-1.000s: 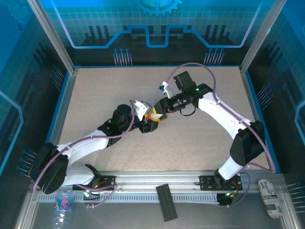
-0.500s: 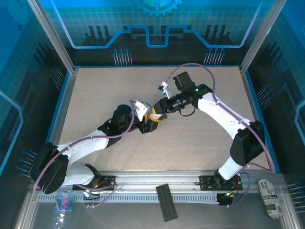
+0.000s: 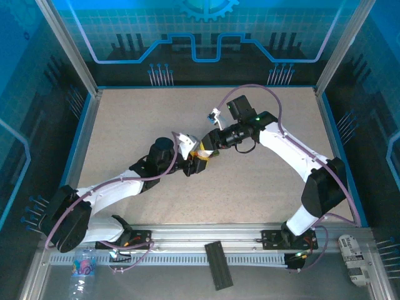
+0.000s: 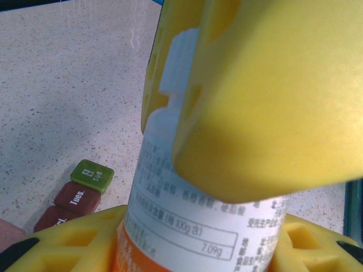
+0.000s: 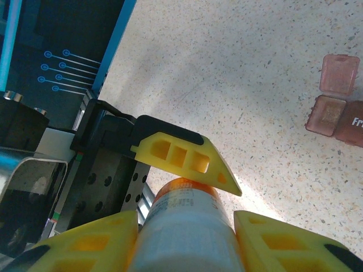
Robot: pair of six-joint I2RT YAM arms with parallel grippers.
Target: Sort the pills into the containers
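Note:
A white bottle (image 3: 204, 154) with an orange band hangs over the middle of the table, held between both arms. My right gripper (image 5: 184, 238) is shut on its white body (image 5: 184, 218). My left gripper (image 4: 201, 252) is shut on the orange end (image 4: 170, 192), with a yellow finger pressed on each side. The right gripper's finger (image 4: 272, 102) covers the bottle's top. The containers (image 4: 79, 190) lie on the table to the left, green end and dark red cells closed. In the right wrist view one compartment (image 5: 326, 115) stands with its lid (image 5: 339, 73) flipped up. The pills are out of view.
A blue rim (image 3: 81, 134) walls the speckled table. On the near rail lie a black flat part (image 3: 219, 264), a plastic water bottle (image 3: 83, 265) at the left and a white labelled object (image 3: 355, 257) at the right.
My left gripper's jaws have narrowed onto the bottle's orange end, and the left arm has shifted slightly. The right arm and its grip look unchanged.

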